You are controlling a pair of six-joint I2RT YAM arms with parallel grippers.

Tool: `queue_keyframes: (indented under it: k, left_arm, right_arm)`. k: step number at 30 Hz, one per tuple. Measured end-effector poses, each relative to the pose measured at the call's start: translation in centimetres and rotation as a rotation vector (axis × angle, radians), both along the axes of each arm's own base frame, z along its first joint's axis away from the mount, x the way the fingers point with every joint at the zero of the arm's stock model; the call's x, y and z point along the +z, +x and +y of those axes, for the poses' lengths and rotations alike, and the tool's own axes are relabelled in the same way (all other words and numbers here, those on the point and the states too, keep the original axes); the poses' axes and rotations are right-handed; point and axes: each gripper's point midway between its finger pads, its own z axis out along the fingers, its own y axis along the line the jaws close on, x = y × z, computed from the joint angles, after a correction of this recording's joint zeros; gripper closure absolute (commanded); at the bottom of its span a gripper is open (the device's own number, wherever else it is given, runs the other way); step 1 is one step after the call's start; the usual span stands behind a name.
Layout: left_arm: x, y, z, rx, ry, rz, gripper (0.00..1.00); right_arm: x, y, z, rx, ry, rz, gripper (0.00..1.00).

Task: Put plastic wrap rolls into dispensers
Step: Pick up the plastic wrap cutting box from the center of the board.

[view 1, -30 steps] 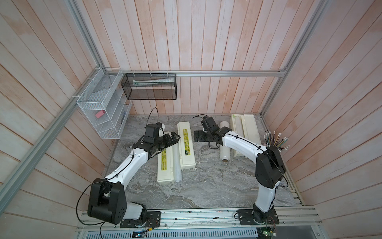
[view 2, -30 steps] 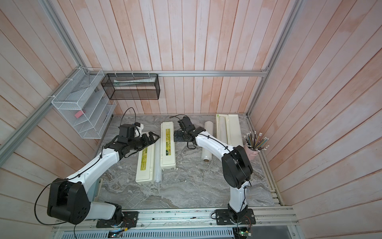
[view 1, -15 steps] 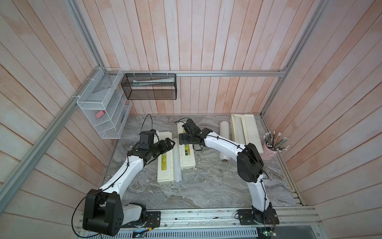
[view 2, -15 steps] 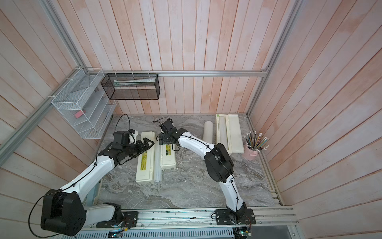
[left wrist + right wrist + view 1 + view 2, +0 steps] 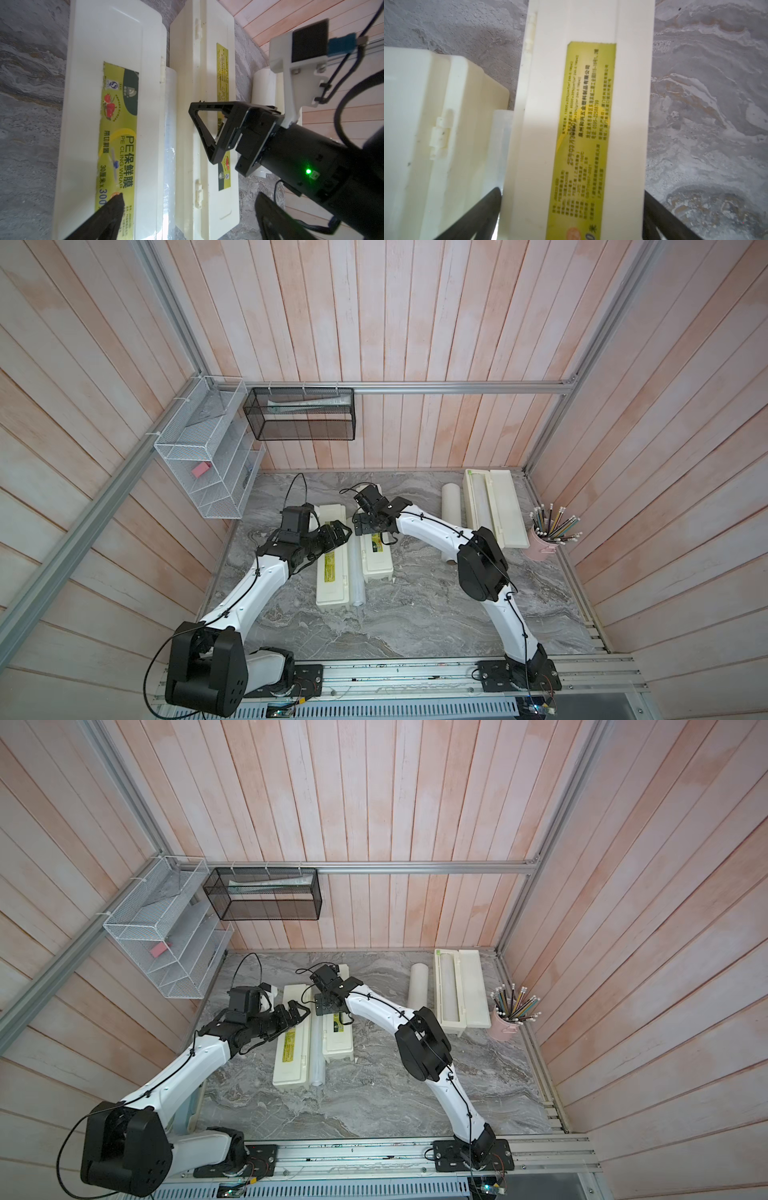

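Observation:
Two shut cream dispensers lie side by side mid-table in both top views, the left one (image 5: 331, 572) and the right one (image 5: 377, 558), with a clear plastic wrap roll (image 5: 357, 572) in the gap between them. A white roll (image 5: 451, 506) lies further right, beside a third dispenser (image 5: 505, 510) with its lid open. My left gripper (image 5: 338, 531) hangs open over the left box's label (image 5: 118, 124). My right gripper (image 5: 572, 195) is open, one finger (image 5: 492, 199) on each long side of the right dispenser (image 5: 591, 124).
A pink cup of pencils (image 5: 544, 545) stands at the right edge near the open box. A white wire rack (image 5: 208, 464) and a black mesh basket (image 5: 299, 414) hang on the walls at the back left. Both grippers are close together over the boxes.
My right arm has swung left from near the white roll to above the right shut dispenser. My left gripper drew back a little toward the front. Both stayed open.

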Motion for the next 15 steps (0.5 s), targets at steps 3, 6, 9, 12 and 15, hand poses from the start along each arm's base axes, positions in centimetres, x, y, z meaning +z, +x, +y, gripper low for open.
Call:
queue_keyframes:
  k: [3,6,9,12,15]
  left_arm:
    - [0.0,0.0,0.0,-0.001,0.0,0.0,0.0]
    - [0.0,-0.1,-0.2,-0.008,-0.005,-0.001,0.0]
    - [0.2,-0.1,-0.5,-0.021,-0.007,-0.01,0.0]
    - [0.6,-0.2,-1.7,-0.051,-0.009,-0.031,0.0]
    - [1.0,-0.4,-3.2,-0.091,-0.01,-0.06,0.0]
  right_arm:
    - [-0.1,0.1,-0.1,-0.014,-0.009,0.004,0.06]
    - [-0.2,0.0,-0.3,-0.026,-0.011,0.005,0.11]
    - [-0.2,0.0,-1.0,-0.042,-0.005,0.003,0.15]
    - [-0.2,-0.2,-3.0,-0.067,-0.012,0.01,0.16]
    - [-0.1,0.0,-5.8,-0.106,-0.025,0.021,0.16]
